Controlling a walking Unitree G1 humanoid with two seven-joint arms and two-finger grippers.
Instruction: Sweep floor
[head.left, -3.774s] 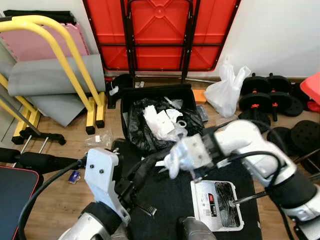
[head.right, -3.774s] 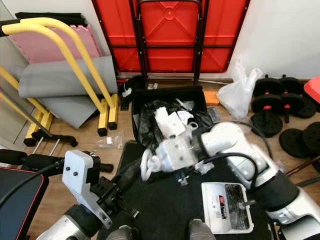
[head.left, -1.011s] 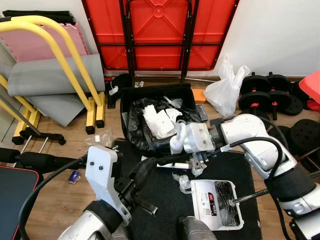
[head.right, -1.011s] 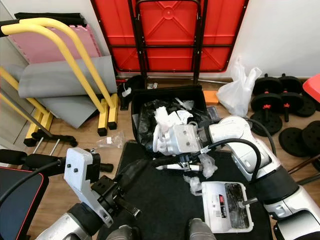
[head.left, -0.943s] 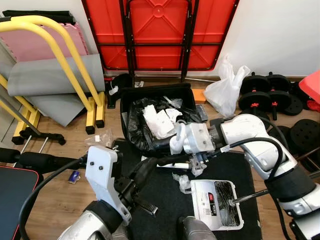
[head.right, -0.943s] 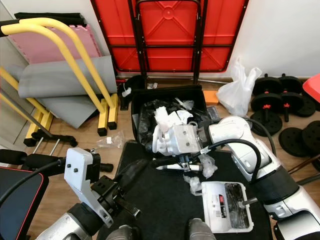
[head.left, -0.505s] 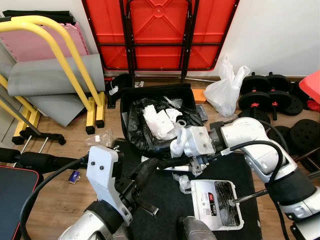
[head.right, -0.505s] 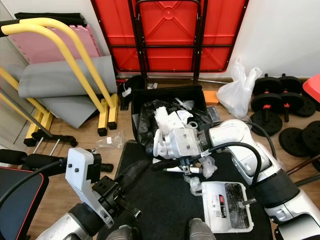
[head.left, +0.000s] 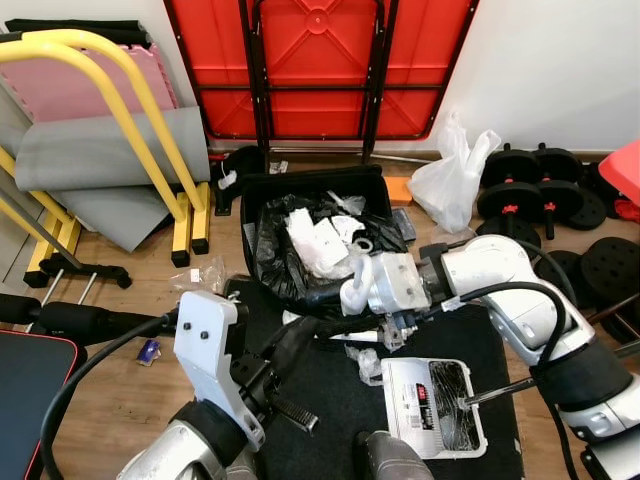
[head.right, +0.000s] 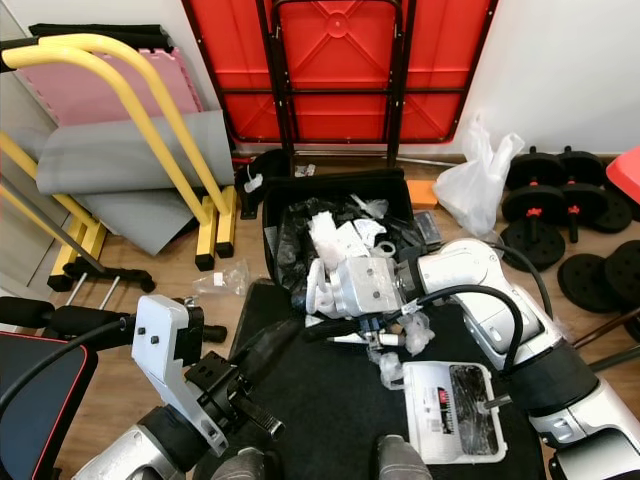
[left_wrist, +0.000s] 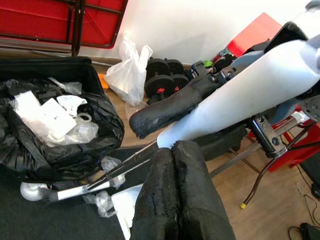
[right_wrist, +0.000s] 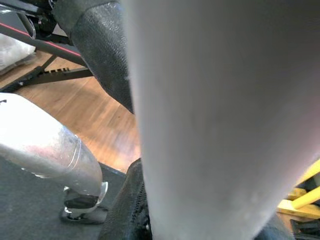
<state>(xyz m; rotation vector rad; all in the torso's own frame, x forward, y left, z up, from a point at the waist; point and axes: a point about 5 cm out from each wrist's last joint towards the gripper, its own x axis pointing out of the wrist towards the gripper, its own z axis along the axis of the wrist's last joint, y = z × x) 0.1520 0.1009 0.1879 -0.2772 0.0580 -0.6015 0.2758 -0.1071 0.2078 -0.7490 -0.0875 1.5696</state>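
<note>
Plastic scraps (head.left: 366, 362) beside the dustpan (head.left: 432, 408) could scatter if the right gripper (head.right: 322, 330), clenched on the white handle (head.right: 362, 340), swings carelessly; left gripper (left_wrist: 176, 190) is clenched empty.

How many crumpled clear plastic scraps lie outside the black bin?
4 scraps: one on the wooden floor left of the black bin, one right of it by the white bag, two on the black mat beside the white dustpan. Others possibly hidden.

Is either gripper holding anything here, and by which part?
The right gripper is clamped on a thick white handle, its fingers closed around the shaft. The left gripper is shut on nothing.
</note>
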